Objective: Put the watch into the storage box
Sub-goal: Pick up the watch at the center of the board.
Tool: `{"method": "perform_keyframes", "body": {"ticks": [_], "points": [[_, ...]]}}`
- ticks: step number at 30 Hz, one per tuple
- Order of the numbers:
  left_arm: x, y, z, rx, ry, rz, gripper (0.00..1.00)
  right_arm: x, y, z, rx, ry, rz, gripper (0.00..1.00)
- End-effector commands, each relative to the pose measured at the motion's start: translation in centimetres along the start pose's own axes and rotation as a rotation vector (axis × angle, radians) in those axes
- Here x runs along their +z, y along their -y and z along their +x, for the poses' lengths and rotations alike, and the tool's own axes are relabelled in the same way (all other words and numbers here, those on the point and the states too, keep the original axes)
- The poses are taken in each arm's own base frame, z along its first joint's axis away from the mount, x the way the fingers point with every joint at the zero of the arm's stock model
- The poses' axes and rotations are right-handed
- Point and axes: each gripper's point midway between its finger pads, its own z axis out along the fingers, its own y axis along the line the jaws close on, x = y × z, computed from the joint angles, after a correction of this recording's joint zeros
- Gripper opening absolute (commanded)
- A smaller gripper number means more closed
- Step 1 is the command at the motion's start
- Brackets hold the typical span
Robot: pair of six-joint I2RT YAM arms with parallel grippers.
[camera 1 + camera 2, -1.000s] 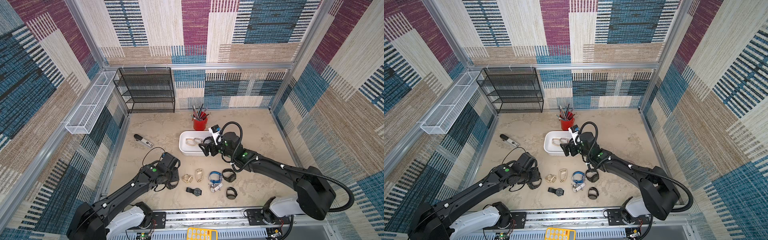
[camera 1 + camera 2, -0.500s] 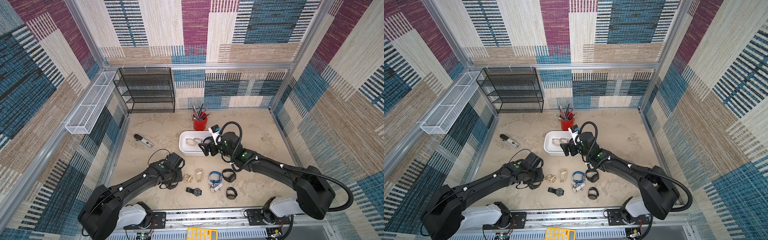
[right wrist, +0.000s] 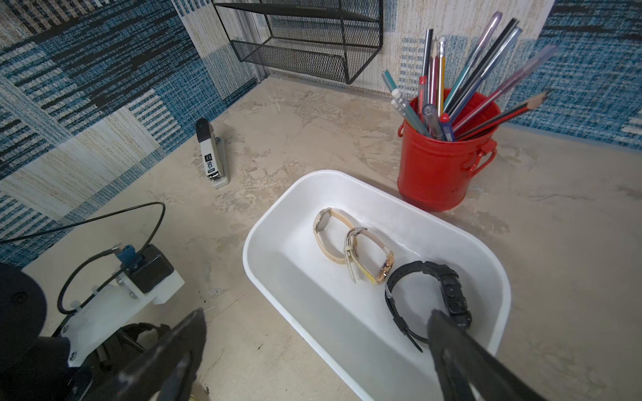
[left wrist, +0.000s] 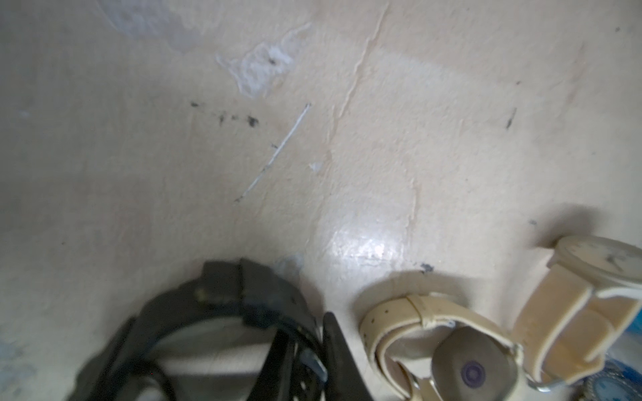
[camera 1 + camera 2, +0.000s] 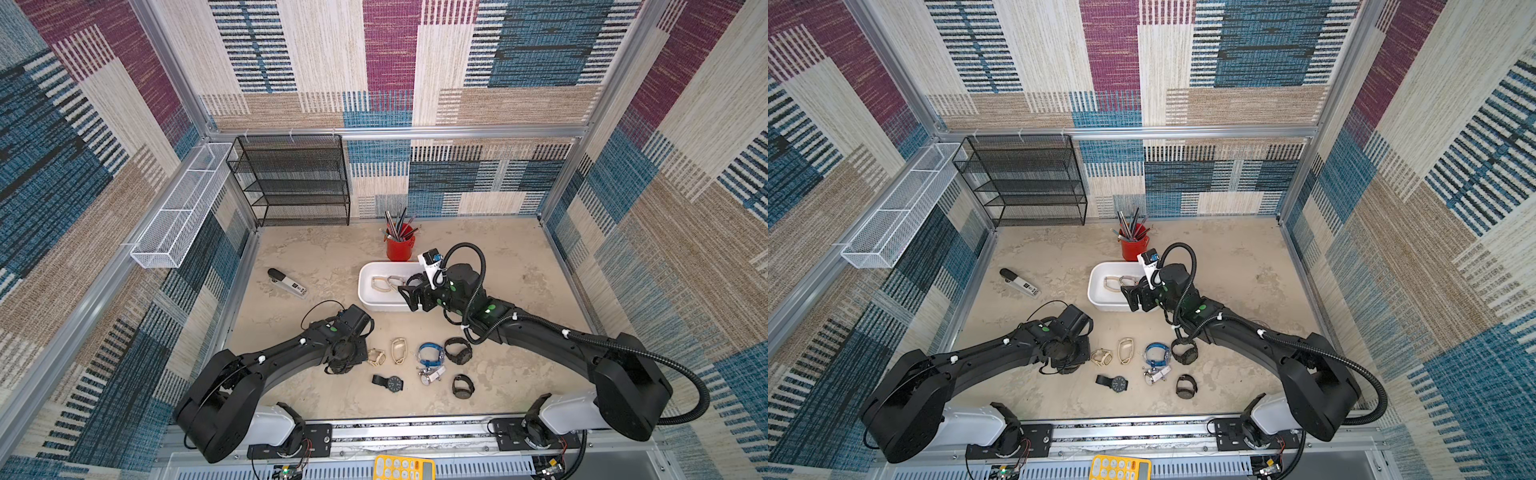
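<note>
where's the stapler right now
In both top views the stapler lies on the tabletop's left side, left of the storage box and in front of the black shelf.

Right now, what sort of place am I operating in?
Probably a robot test cell staged as a desk: patterned fabric walls on an aluminium frame, with a stapler, a red pen cup and a black mesh shelf.
</note>
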Motion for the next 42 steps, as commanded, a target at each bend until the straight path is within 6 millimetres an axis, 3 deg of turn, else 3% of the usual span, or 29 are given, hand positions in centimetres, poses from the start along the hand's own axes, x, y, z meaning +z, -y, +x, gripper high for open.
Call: {"method": "perform_keyframes", "body": {"ticks": [1,4,12,23,36,42], "points": [[-0.4,0.4,-0.8,0.011,0.031,0.008,0.06,-0.2,0.1,-0.5,-0.001,0.022,0.005,1.0],[-1.1,0.7,-1.4,0.023,0.059,0.019,0.0,-0.2,0.0,-0.3,0.003,0.018,-0.003,1.0],[-4.3,3.5,-4.3,0.103,0.169,0.111,0.0,0.1,-0.1,1.5,0.038,-0.015,-0.022,0.99],[-9.6,8.8,-9.7,0.285,0.354,0.23,0.0,-0.5,-0.4,2.3,0.068,-0.012,-0.047,1.0],[-10.0,13.9,-14.4,0.461,0.405,0.227,0.0,-2.1,-0.2,3.1,0.089,-0.004,-0.036,1.0],[-8.4,15.3,-16.2,0.52,0.391,0.194,0.0,-2.5,0.0,3.0,0.115,0.008,-0.029,1.0]]}}
